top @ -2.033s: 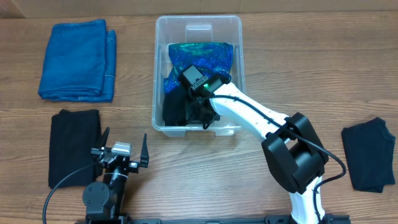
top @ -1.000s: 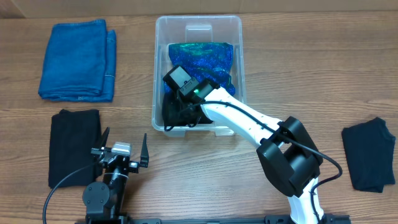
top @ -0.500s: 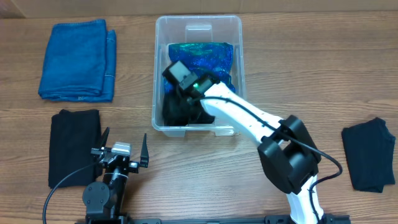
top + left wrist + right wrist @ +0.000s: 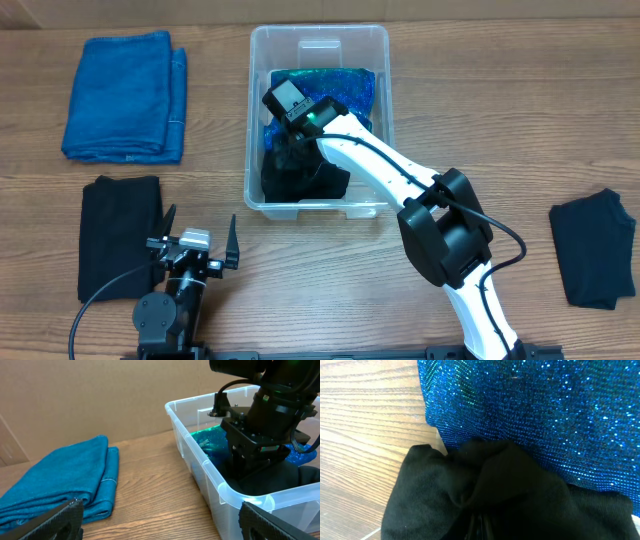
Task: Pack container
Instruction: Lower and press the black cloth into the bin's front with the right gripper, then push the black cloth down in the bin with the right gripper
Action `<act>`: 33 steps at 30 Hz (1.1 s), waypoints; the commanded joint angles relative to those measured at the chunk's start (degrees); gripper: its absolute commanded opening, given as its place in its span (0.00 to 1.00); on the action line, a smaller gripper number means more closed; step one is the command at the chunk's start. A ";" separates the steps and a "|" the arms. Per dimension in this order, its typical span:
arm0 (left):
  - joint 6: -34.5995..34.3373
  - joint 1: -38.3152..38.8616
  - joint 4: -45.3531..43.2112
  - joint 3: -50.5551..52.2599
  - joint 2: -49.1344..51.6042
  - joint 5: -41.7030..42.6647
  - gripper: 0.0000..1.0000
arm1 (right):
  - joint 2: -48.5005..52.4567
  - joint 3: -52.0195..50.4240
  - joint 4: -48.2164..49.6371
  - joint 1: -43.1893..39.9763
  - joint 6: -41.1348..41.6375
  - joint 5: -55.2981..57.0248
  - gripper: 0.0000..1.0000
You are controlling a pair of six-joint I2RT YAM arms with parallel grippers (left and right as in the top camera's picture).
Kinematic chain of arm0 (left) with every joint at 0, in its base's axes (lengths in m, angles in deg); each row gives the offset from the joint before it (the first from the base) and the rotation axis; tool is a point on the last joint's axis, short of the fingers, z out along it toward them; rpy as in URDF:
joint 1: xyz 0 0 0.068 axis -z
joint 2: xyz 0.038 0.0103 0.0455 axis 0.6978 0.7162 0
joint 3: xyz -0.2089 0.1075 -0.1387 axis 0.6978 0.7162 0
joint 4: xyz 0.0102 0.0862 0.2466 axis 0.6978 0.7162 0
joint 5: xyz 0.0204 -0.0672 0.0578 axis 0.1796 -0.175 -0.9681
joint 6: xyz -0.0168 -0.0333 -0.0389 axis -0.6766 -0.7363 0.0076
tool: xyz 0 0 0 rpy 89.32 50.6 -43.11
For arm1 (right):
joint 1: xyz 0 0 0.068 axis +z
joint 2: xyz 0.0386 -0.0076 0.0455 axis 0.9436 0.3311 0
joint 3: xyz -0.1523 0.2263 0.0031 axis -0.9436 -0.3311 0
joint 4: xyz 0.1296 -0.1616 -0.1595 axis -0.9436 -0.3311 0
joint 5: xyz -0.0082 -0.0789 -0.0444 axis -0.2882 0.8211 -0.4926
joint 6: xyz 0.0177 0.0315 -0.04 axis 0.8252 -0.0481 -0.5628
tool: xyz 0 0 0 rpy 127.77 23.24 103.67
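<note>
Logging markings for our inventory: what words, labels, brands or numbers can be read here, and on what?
No text is legible.
The small white label on the bottom of the container: too small to read.
Nothing else shows visible print.

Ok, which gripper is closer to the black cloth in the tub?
Right. The right gripper is inside the tub, pinching the black cloth; the left gripper sits outside, off its near-left corner.

The container [image 4: 254, 110] - a clear rectangular plastic tub with rounded corners and a thick rim - stands upright and lidless at upper centre of the overhead frame. Sparkly blue-green cloth [image 4: 350, 85] fills its upper part, black cloth [image 4: 285, 180] its lower left.
</note>
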 commanded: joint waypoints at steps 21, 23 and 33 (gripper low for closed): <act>0.81 -0.31 0.09 0.20 -0.50 -0.17 1.00 | -5.44 -2.36 -25.05 -1.92 -1.42 -6.88 0.16; 0.81 -0.31 0.11 0.20 -0.50 -0.17 1.00 | -5.44 -5.92 -20.63 -1.90 -1.42 -9.01 0.19; 0.81 -0.31 0.09 0.20 -0.50 -0.17 1.00 | -5.60 2.56 -19.12 -2.25 -1.01 -5.20 0.11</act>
